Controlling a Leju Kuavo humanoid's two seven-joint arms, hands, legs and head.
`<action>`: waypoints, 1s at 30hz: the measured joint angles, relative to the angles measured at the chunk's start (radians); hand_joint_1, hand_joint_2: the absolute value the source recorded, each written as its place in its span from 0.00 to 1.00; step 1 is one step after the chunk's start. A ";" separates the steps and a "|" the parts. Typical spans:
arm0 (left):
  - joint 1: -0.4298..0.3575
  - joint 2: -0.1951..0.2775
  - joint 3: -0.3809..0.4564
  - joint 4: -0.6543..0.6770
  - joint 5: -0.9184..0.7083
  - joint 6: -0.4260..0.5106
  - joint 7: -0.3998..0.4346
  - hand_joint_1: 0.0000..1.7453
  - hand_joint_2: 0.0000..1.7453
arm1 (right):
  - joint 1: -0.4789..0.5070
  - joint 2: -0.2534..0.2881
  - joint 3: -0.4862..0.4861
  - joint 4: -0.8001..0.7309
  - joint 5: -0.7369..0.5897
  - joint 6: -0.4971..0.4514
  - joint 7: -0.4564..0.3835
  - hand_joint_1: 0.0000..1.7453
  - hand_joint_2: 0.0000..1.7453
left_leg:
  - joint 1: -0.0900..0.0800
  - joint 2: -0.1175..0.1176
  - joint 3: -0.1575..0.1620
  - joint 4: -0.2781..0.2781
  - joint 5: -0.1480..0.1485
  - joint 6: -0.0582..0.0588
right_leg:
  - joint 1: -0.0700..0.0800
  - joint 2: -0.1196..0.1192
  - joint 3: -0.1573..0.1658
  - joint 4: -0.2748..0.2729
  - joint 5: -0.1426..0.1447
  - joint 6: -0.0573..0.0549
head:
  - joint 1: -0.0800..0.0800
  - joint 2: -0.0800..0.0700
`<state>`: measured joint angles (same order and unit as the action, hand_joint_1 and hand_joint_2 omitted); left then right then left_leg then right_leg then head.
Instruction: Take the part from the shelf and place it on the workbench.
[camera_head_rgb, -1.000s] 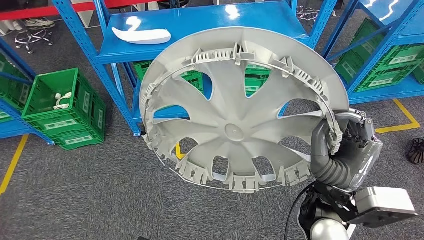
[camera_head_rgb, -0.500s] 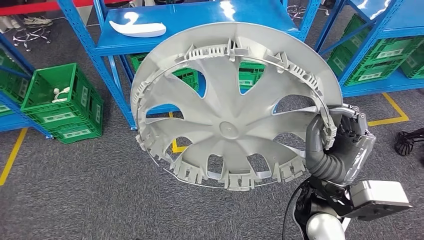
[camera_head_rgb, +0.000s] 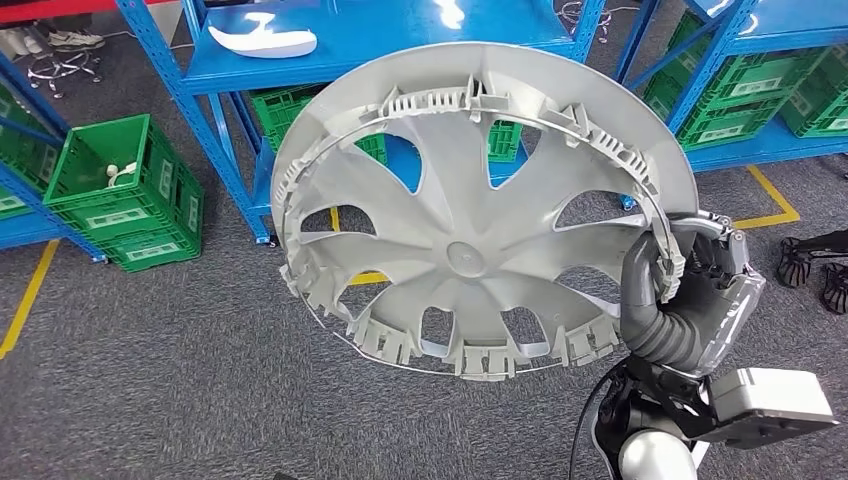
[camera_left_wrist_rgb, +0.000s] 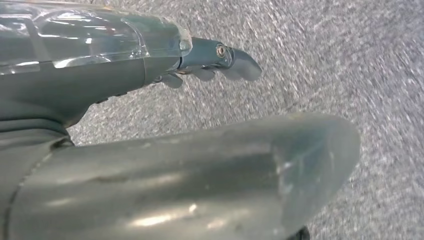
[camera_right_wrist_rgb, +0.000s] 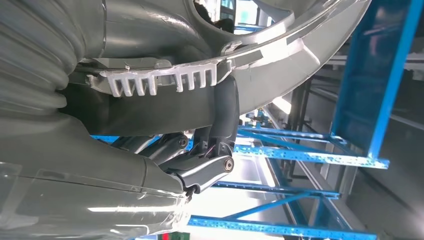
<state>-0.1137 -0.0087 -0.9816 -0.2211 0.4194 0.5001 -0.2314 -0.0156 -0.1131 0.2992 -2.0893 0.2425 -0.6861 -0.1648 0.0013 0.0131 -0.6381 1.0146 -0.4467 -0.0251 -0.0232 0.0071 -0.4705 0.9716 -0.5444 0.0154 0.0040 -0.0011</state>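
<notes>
One hand does the work: right hand clamps the wheel cover by its rim, disc held off to its left above the floor (left hand hangs empty, fingers loosely apart), workbench unseen.

The light was bright and even from above. White glare lay on the blue shelf. The grey carpet was streaked with motion blur, and the window area behind the right hand was overexposed.
</notes>
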 joint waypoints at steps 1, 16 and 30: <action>0.001 0.000 0.000 0.000 0.000 0.000 0.000 0.00 0.00 | 0.000 0.000 0.000 0.000 0.000 0.000 0.000 0.93 1.00 | 0.003 -0.002 -0.011 0.025 -0.035 -0.004 | 0.002 -0.003 -0.013 -0.001 0.011 -0.012 | -0.004 0.000; -0.010 -0.003 -0.017 0.001 0.003 -0.097 0.133 0.00 0.00 | 0.000 -0.005 0.037 0.010 0.103 0.001 0.093 0.93 1.00 | -0.009 0.019 0.203 -0.071 -0.119 0.040 | 0.030 -0.075 -0.167 0.064 0.086 -0.004 | -0.026 0.000; 0.001 -0.009 -0.017 0.001 0.003 -0.100 0.137 0.00 0.00 | -0.002 -0.005 0.062 0.011 0.104 0.001 0.093 0.93 1.00 | -0.016 -0.081 0.101 -0.024 -0.074 0.025 | 0.016 0.024 -0.064 0.013 0.043 -0.026 | 0.012 0.000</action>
<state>-0.1129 -0.0174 -0.9987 -0.2200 0.4220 0.3998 -0.0947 -0.0175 -0.1180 0.3608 -2.0786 0.3464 -0.6853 -0.0721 -0.0146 -0.0682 -0.5370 0.9910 -0.5208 0.0000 -0.0070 0.0315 -0.5348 0.9843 -0.5019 -0.0105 0.0159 -0.0011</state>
